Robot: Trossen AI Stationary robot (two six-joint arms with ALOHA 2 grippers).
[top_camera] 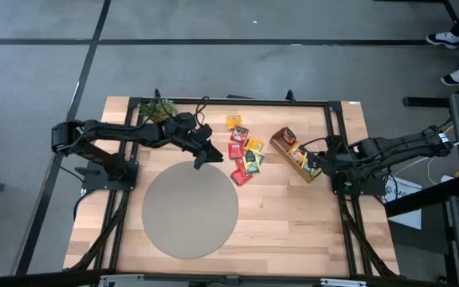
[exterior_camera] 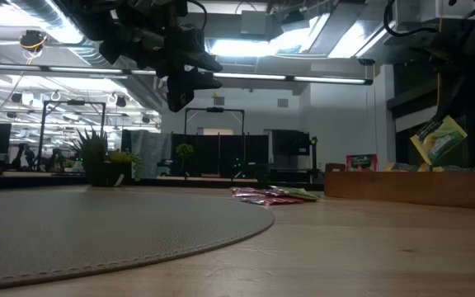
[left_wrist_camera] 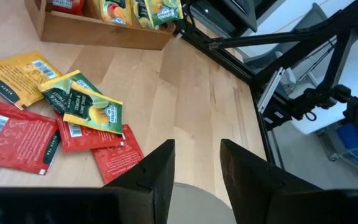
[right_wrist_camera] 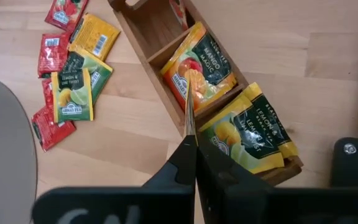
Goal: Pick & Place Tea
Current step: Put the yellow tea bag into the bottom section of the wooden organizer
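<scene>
The right gripper [right_wrist_camera: 190,146] is clamped edge-on around a thin paper tea sachet [right_wrist_camera: 189,109], directly above the long brown wooden divided tray [right_wrist_camera: 157,31]. The left gripper [top_camera: 200,159], fingers apart and empty, hovers just beside the loose red and yellow sachets [top_camera: 244,158].

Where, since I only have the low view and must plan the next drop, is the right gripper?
Observer: The right gripper is over the wooden tray's end nearest the right arm, shut on a yellow-green sachet.
Operator: Are the compartments there free?
Observer: No. A lemon sachet fills the end compartment, with a mango sachet in the next one.
Operator: And the left gripper?
Observer: The left gripper hangs open and empty at the round mat's edge, beside the loose sachets.
</scene>
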